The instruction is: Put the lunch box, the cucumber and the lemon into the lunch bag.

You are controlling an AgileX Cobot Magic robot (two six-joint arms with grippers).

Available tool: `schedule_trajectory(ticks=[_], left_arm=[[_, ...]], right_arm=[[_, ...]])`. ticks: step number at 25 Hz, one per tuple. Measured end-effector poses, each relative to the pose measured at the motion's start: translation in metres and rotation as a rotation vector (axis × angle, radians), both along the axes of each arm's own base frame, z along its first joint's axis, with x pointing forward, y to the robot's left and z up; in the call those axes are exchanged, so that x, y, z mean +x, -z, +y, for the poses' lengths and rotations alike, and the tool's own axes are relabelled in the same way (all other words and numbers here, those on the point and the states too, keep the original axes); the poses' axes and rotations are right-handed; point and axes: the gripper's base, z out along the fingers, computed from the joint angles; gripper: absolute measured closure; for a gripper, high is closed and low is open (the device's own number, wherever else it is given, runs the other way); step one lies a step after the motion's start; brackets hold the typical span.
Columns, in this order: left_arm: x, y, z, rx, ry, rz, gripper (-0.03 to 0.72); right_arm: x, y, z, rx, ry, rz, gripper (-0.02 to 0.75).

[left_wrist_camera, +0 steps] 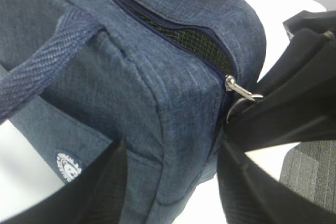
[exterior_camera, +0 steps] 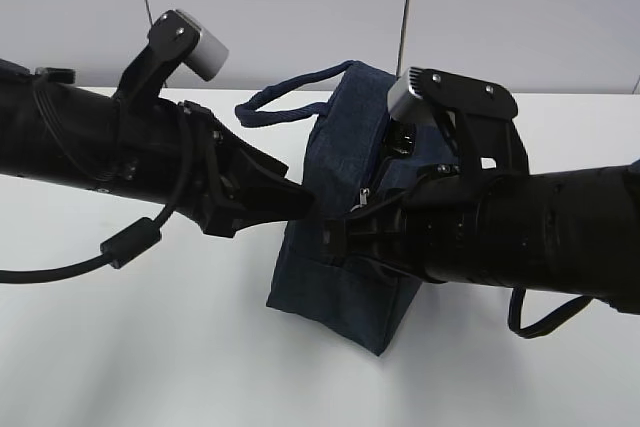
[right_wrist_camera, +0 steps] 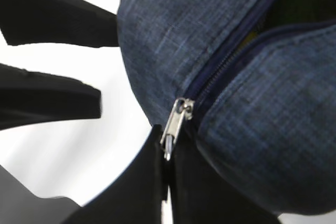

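Both end effectors are at the lunch bag (exterior_camera: 345,207), which stands on the tabletop (exterior_camera: 150,347). Right end effector (right_wrist_camera: 168,177) is pinched shut on the zipper pull (right_wrist_camera: 176,124), at the bag corner straight ahead of its tips. Left end effector (left_wrist_camera: 168,182) is spread, fingertips just short of the same corner, apparently about to brace it. Zipper (left_wrist_camera: 173,32) gapes partway. Lunch box, cucumber and lemon aren't clearly visible. Likely zipper step; next: pull along the track while the left holds firm.

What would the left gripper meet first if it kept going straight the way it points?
Most likely the lunch bag: the left gripper is open with the bag's corner right ahead of its fingertips. Depth is unclear.
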Motion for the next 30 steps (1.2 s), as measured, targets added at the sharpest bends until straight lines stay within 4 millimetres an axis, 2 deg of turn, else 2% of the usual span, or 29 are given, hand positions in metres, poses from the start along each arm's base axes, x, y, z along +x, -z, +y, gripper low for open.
schedule_trajectory(ticks=[15, 18, 24, 26, 30], left_arm=[[0.023, 0.020, -0.012, -0.028, -0.020, 0.010, 0.316], [0.025, 0.023, -0.013, -0.033, -0.019, 0.024, 0.386], [0.024, 0.023, -0.013, -0.039, -0.016, 0.027, 0.642], [0.025, 0.024, -0.013, -0.033, -0.023, 0.026, 0.680], [0.025, 0.024, -0.013, -0.031, -0.023, 0.025, 0.692]], right_arm=[[0.000, 0.000, 0.000, 0.002, 0.002, 0.002, 0.738], [0.000, 0.000, 0.000, 0.002, 0.002, 0.002, 0.738], [0.000, -0.001, 0.000, 0.007, -0.003, 0.002, 0.738], [-0.001, -0.001, 0.001, 0.012, -0.007, 0.001, 0.738], [-0.001, -0.002, 0.001, 0.017, -0.012, 0.000, 0.738]])
